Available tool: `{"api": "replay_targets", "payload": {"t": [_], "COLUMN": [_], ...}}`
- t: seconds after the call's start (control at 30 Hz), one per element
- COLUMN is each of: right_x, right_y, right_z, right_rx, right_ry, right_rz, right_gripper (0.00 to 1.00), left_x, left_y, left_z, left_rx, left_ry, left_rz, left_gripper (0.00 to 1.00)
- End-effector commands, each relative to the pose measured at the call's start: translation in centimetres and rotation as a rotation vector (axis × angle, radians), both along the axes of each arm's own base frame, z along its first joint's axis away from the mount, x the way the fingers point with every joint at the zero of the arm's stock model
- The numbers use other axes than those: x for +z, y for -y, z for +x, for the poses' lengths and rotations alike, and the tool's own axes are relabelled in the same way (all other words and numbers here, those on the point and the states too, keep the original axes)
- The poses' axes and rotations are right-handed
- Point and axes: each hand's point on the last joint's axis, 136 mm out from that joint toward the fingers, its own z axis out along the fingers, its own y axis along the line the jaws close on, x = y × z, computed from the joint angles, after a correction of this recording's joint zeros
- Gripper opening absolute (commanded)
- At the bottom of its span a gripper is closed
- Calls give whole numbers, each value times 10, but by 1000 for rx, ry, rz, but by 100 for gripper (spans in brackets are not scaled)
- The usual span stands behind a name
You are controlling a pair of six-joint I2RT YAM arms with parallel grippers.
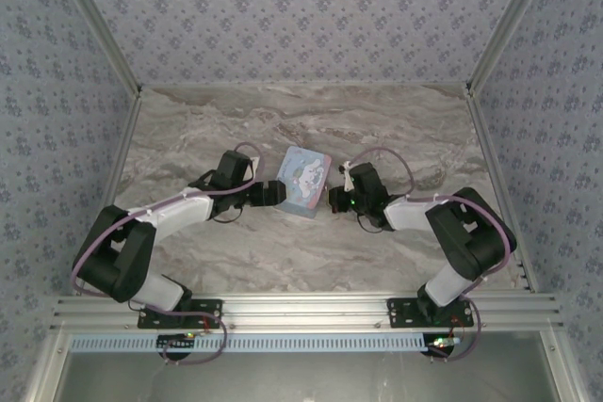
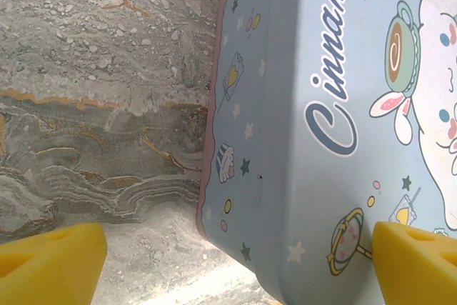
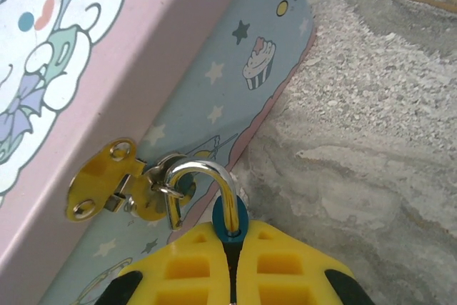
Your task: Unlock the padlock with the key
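Right pincer [image 3: 230, 237] clamps the padlock [image 3: 227, 198] right of the tin [image 3: 221, 83]; tiny, rigid, probably slick, best gripped by its body.

My left gripper [image 2: 235, 266] stands wide open. One of my yellow fingertips [image 2: 50, 262] hangs over the marble table [image 2: 93, 105], the other over the light-blue cartoon tin [image 2: 300, 141].
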Motion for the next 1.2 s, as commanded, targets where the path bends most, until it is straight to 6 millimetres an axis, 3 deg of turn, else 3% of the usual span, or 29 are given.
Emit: {"api": "replay_targets", "payload": {"t": [0.0,0.37,0.8,1.0,1.17], "right_x": [14,19,22,28,34], "right_y": [2,-6,4,23,35], "right_z": [23,39,47,35,9], "right_rx": [-54,-44,-73,-99,-90], "right_ry": [35,36,41,50,17], "right_rz": [40,75,68,46,48], "right_gripper": [4,4,4,4,4], "left_x": [-41,-41,-36,-33,-32], "left_y": [-25,-25,-33,-43,-55], "left_z": [-29,-29,-28,-23,-15], "left_rx": [11,16,39,55,68], "left_ry": [-132,-129,-119,-115,-114], "left_rz": [133,131,126,131,141], "left_gripper": [94,94,94,94,94]}}
